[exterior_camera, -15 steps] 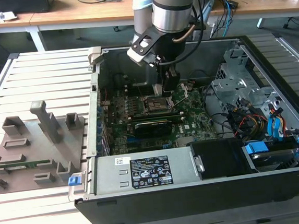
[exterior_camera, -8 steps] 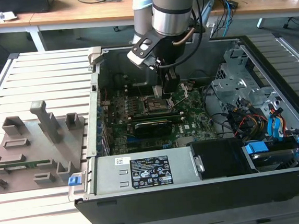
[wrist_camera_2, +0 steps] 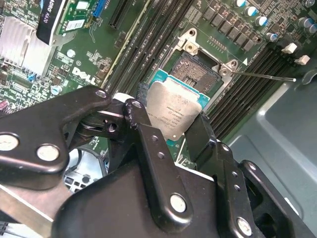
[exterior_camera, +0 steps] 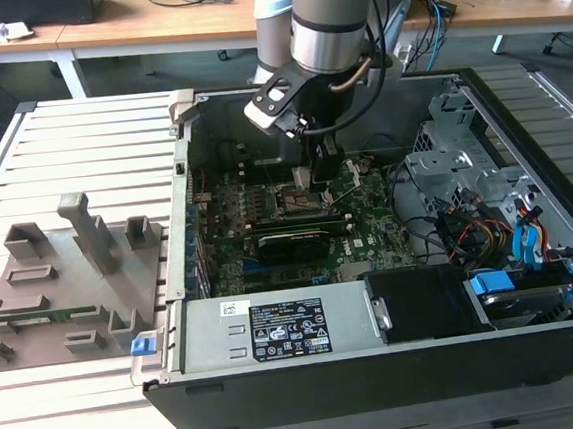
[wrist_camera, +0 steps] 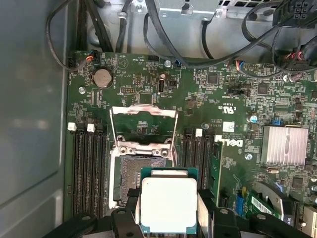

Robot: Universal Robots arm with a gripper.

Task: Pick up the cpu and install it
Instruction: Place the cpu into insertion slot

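Gripper (wrist_camera_2: 167, 130) closed on cpu (wrist_camera_2: 176, 111), pinching opposite edges; chip held flat just beside open socket (wrist_camera_2: 198, 69), not yet seated. Likely light, stiff, thin; smooth metal top slippery, underside fragile, so edges remain safest hold

Several rows of tiny dark print cross the metal top of the chip (wrist_camera_2: 178, 111) gripped in the hand (wrist_camera_2: 171, 124), too fine to make out. Just beside the hand, large white lettering (wrist_camera: 232, 144) runs along the slots of the green board (wrist_camera: 218, 84), with small white codes scattered elsewhere. Near the hand, a card (wrist_camera_2: 49, 22) wears a black sticker with white letters. Well away, a metal box (exterior_camera: 212, 341) carries a crowded black-and-white label (exterior_camera: 289, 330).
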